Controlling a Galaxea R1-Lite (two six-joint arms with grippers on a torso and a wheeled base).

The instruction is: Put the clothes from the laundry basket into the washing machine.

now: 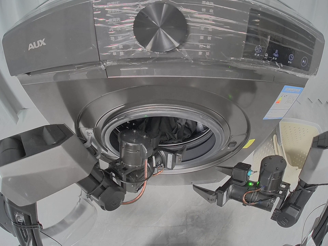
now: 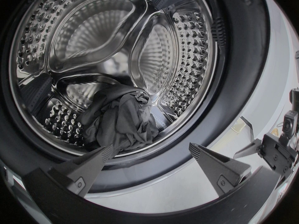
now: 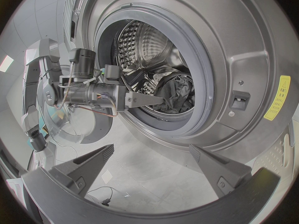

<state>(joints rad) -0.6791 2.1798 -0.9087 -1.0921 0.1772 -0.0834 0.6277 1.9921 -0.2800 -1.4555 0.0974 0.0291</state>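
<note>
The washing machine [image 1: 164,96] stands with its round door open. A crumpled dark grey garment [image 2: 120,122] lies at the bottom front of the steel drum [image 2: 93,41]; the garment [image 3: 176,94] also shows through the opening. My left gripper [image 2: 149,150] is at the drum's mouth, open, with nothing between its fingers and the garment just beyond one fingertip. My right gripper [image 1: 205,177] hangs open and empty in front of the machine's lower right, outside the drum. The cream perforated laundry basket [image 1: 300,137] stands to the machine's right.
The open glass door [image 3: 78,131] hangs at the machine's left, behind my left arm [image 1: 44,158]. The grey rubber seal [image 3: 199,69] rings the opening. Bare grey floor [image 1: 177,216] lies in front of the machine, with a loose cable [image 3: 102,192] on it.
</note>
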